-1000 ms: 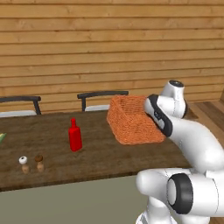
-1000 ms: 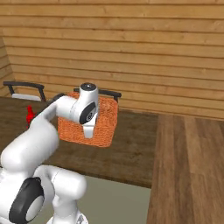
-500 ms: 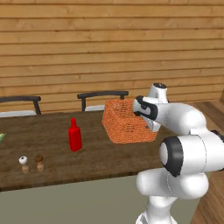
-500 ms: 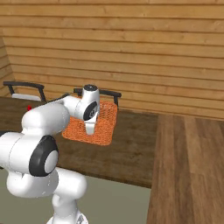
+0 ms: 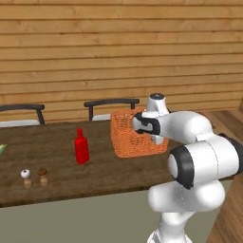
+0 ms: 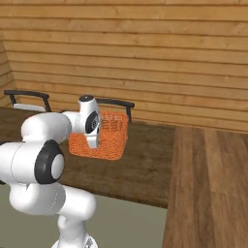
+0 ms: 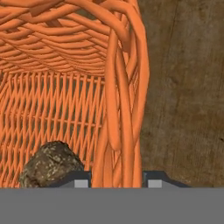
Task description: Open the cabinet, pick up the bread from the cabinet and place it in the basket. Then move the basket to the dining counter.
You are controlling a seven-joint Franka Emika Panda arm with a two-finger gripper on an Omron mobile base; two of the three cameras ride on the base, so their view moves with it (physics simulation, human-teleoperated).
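The orange woven basket [image 5: 135,137] [image 6: 104,140] stands level on the dark wood dining counter [image 5: 57,161] [image 6: 145,164]. My gripper [image 5: 159,140] [image 6: 92,140] reaches down over the basket's near wall as the left base view shows it. In the hand view the gripper [image 7: 116,181] straddles the thick orange rim of the basket [image 7: 65,100], one fingertip inside and one outside, shut on that wall. The bread [image 7: 50,166], a dark brown lumpy piece, lies on the basket floor just inside the rim. Counter wood [image 7: 183,87] shows outside the wall.
A red bottle [image 5: 81,147] and two small shakers [image 5: 26,178] [image 5: 43,176] stand on the counter left of the basket. Dark chair backs [image 5: 111,104] [image 5: 21,111] rise behind the counter's far edge, before a plank wall. Wood floor [image 6: 208,184] lies to the right.
The basket has come down from a raised, tilted hold to sit level on the counter. The arm has folded forward and lower with it. Bottle and shakers have not moved.
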